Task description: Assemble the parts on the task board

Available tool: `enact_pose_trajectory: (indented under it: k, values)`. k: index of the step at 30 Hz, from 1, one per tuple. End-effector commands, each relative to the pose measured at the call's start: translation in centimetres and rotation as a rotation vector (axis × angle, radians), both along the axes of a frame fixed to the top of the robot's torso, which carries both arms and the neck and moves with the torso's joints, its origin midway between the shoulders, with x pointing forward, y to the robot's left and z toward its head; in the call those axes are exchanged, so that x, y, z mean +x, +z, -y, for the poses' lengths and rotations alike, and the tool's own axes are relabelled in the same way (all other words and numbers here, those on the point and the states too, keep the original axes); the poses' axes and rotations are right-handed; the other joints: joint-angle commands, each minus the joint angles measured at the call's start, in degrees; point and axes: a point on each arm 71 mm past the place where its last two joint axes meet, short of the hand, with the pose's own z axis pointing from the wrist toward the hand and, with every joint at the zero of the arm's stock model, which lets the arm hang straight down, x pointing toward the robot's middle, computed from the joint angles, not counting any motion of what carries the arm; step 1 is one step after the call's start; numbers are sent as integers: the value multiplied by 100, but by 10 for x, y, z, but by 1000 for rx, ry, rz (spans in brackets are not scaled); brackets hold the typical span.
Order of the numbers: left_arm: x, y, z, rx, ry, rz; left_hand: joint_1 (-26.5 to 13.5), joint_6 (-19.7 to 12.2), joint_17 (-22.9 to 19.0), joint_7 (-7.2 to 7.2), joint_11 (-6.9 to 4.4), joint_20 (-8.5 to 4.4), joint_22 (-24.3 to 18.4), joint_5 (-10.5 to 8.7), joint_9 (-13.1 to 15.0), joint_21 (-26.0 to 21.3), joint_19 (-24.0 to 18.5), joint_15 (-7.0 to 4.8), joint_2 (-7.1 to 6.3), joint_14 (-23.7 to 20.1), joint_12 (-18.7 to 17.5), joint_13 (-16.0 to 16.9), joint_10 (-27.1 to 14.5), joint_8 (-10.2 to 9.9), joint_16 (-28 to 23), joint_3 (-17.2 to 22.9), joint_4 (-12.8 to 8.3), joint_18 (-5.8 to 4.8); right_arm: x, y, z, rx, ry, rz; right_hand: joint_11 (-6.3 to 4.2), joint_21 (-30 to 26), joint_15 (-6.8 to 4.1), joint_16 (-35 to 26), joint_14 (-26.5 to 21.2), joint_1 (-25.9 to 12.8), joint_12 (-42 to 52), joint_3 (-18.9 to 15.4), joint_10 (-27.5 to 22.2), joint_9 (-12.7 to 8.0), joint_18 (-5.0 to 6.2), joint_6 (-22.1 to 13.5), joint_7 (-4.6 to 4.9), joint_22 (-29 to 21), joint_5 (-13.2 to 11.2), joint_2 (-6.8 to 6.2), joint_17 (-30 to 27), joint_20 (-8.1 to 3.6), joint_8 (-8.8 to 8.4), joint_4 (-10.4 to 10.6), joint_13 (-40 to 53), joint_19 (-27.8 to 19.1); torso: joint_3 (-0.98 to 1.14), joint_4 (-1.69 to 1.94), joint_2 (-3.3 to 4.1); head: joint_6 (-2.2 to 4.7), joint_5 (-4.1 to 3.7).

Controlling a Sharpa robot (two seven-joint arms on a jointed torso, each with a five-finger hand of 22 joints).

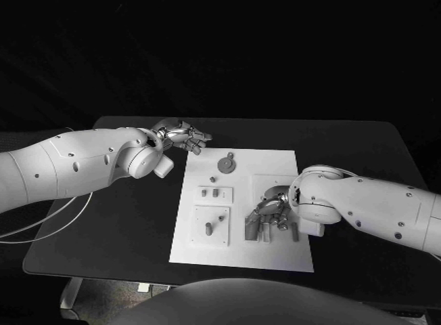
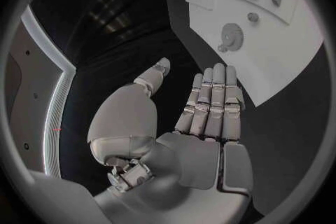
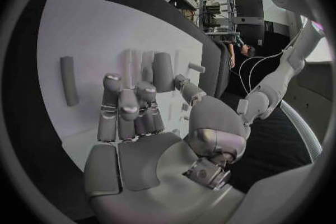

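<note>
Board (image 1: 245,203): white plate, mid-table (image 1: 132,230).
Parts (image 1: 267,229): grey bars at board's near-right, long axes running near-to-far.
Right hand (image 1: 269,211): directly over those bars, fingers curled down; grip cannot be told.
Left hand (image 1: 182,137): empty, fingers straight, beyond board's far-left corner; farther from the bars.
Gear (image 1: 226,163): board's far end.

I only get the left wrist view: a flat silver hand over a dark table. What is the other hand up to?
Observer: The right hand is down over the task board, at its near right part, fingers curled.
Operator: Is it holding anything?
Observer: Cannot tell; its wrist view shows grey parts just beyond its fingers.
Operator: Anything else nearby?
Observer: A grey rod lies on the board beside that hand.
</note>
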Motion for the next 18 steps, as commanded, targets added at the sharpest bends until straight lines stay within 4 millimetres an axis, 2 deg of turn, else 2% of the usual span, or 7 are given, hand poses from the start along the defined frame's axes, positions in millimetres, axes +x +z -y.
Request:
enact_pose_trajectory:
  k: [1, 3, 9, 10, 11, 18]
  values:
    - [0, 1, 2, -2, -16, -1, -29, -34, 6, -8, -10, 4, -6, 2, -6, -29, -52, 14, -40, -31, -13, -8, -43, 25, -21, -2, 47, 78, 1, -1, 0, 3, -4, 27, 19, 41, -30, 1, -10, 86, -12, 14, -32, 9, 55, -21, 3, 106, 30, 454, 6, 14, -5, -186, 6, -55, -1, 0, 0, -5, -2]
    - [0, 1, 2, -1, -16, -1, -29, -34, 7, -9, -10, 4, -7, 2, -6, -29, -52, 14, -40, -31, -13, -8, -44, 25, -22, -1, 48, 78, 1, -1, 0, 6, -2, 29, 20, 43, -28, 1, -10, 78, -10, 27, -29, 11, 55, -15, 2, 104, 35, 552, 6, 21, -4, -224, 6, -59, -2, 1, 0, -10, -3]
    - [0, 1, 2, 1, -17, -4, -29, -34, 9, -9, -10, 5, -7, 2, -7, -29, -53, 14, -41, -31, -13, -9, -44, 25, -23, 0, 50, 78, 1, -1, -1, 15, 11, 32, 13, 63, -19, 18, -8, 43, 6, 104, -7, 21, 55, 20, -2, 107, 40, 965, 10, 41, 2, -418, 10, -82, -2, 1, 0, -16, 1]
    - [0, 1, 2, 1, -18, -5, -28, -34, 9, -9, -10, 5, -7, 2, -7, -29, -53, 14, -41, -31, -13, -9, -45, 26, -23, 0, 50, 78, 1, -1, -1, 17, 13, 33, 11, 63, -18, 19, -8, 81, 6, 175, -5, 20, 55, 26, -4, 105, 52, 994, 10, 40, 2, -455, 10, -86, -2, 1, 0, -16, 1]
    - [0, 1, 2, 2, -19, -6, -28, -34, 10, -9, -10, 4, -8, 2, -7, -29, -53, 14, -42, -31, -13, -9, -45, 25, -23, 0, 50, 79, 1, -1, -1, 17, 14, 34, 13, 53, -14, 9, -9, 170, -1, 494, 4, 13, 55, 47, 2, 89, 57, 883, 3, 47, -2, -345, 3, -76, -2, 1, 0, -16, 1]
    - [0, 1, 1, 6, -21, -10, -20, -36, 13, -9, -10, 4, -8, 2, -7, -28, -54, 14, -47, -31, -13, -10, -47, 25, -25, 3, 48, 80, 1, 0, -1, 21, 19, 41, 18, 72, -8, 17, 1, 186, 7, 626, 17, 12, 55, 55, -5, 99, 50, 924, 3, 58, -4, -351, 5, -65, -4, 0, 0, -16, 12]
